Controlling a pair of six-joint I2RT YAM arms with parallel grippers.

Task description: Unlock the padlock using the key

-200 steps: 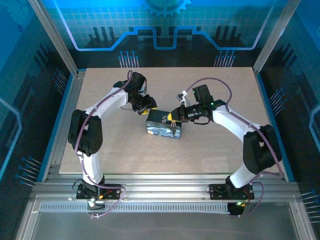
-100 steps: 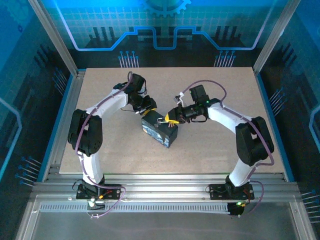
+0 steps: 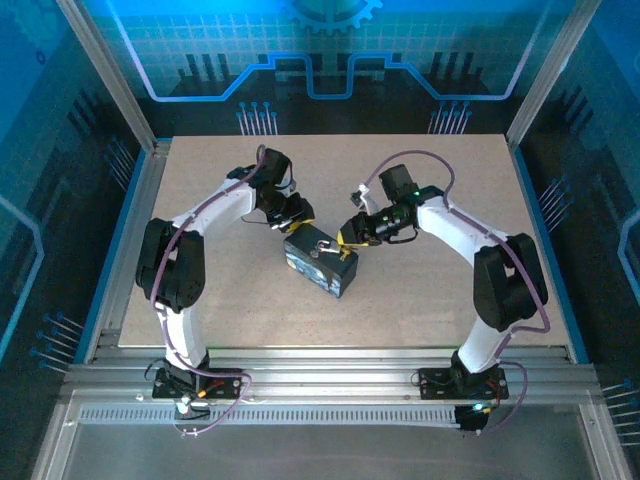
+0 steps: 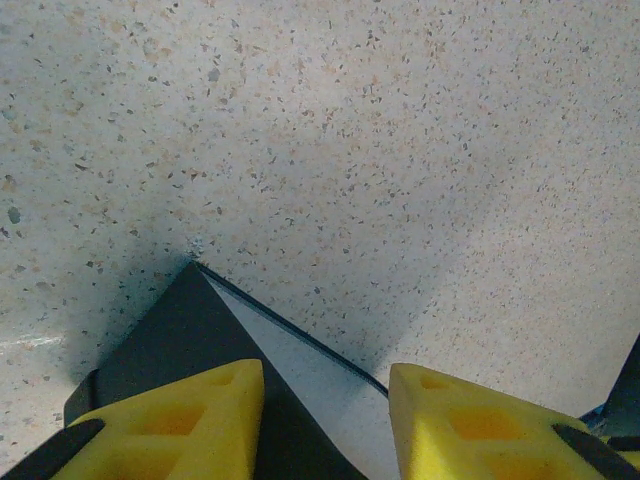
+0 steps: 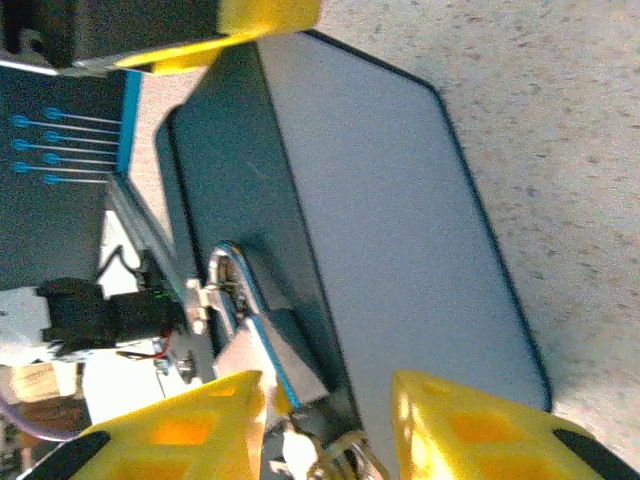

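Observation:
The dark-blue tin (image 3: 318,265) lies tipped at an angle in the middle of the table. My left gripper (image 3: 297,214) is at its far corner. In the left wrist view that gripper (image 4: 325,375) is part open at the tin's (image 4: 180,340) edge. The padlock (image 5: 255,350) hangs on the tin's (image 5: 390,200) dark side by its silvery shackle. My right gripper (image 5: 330,385) stands open right at the padlock, with the body against its left finger. Blurred small metal pieces (image 5: 320,455) sit at the padlock's bottom; I cannot tell the key among them. From above, the right gripper (image 3: 347,237) touches the tin's right end.
Speckled beige tabletop (image 3: 430,300) lies all round the tin. Metal frame posts (image 3: 110,80) and blue-lit walls bound the table. The rail (image 3: 320,385) with both arm bases runs along the near edge.
The tin has turned and tipped towards the left front. My right gripper's jaws have parted, and it has shifted slightly left with the tin. The left gripper has barely moved.

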